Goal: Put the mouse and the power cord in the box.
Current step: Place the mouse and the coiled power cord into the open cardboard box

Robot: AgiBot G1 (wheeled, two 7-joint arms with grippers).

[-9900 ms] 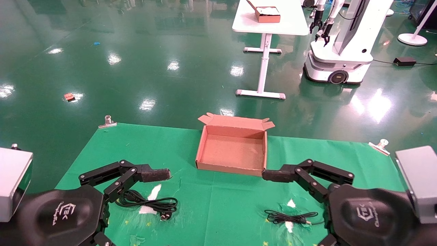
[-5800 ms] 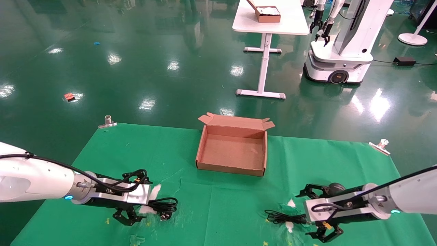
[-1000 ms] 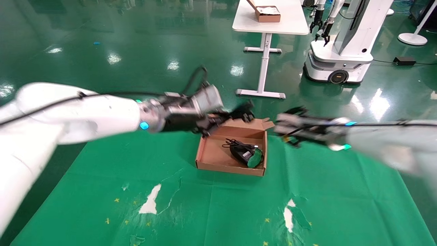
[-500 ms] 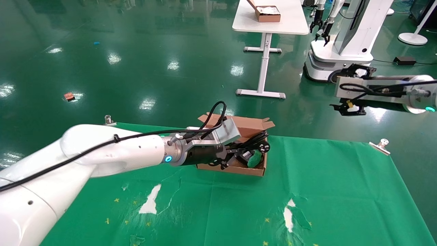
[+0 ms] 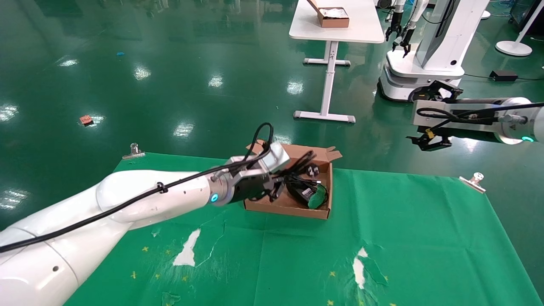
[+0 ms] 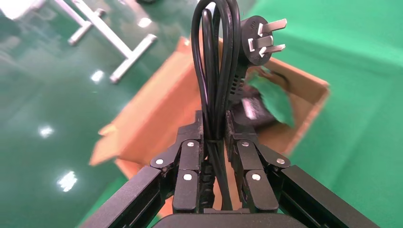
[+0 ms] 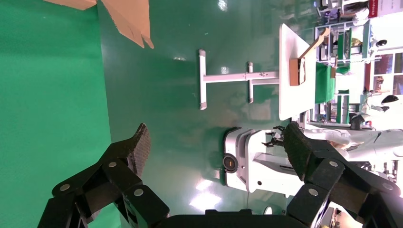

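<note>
The brown cardboard box [image 5: 284,208] sits at the far middle of the green cloth. The black mouse [image 5: 301,191] lies inside it with its thin cable, and a green scrap leans against it. My left gripper [image 5: 280,182] hovers over the box's left part, shut on the power cord [image 5: 297,168]. In the left wrist view the cord's loops [image 6: 216,71] and pronged plug [image 6: 259,35] stick out past the gripper [image 6: 214,118], above the box [image 6: 157,109] and the mouse [image 6: 252,109]. My right gripper [image 5: 429,142] is raised over the floor, far right of the box. It shows open and empty in the right wrist view [image 7: 218,142].
The green cloth [image 5: 382,238] has torn white patches near its front, and metal clips [image 5: 474,178] hold its far corners. Beyond it on the floor stand a white table [image 5: 335,25] with a smaller brown box and another white robot [image 5: 425,68].
Half a second ago my left gripper held the cord lower, over the box's front. It now sits slightly higher and farther back, with the plug over the far side. The right gripper barely shifted.
</note>
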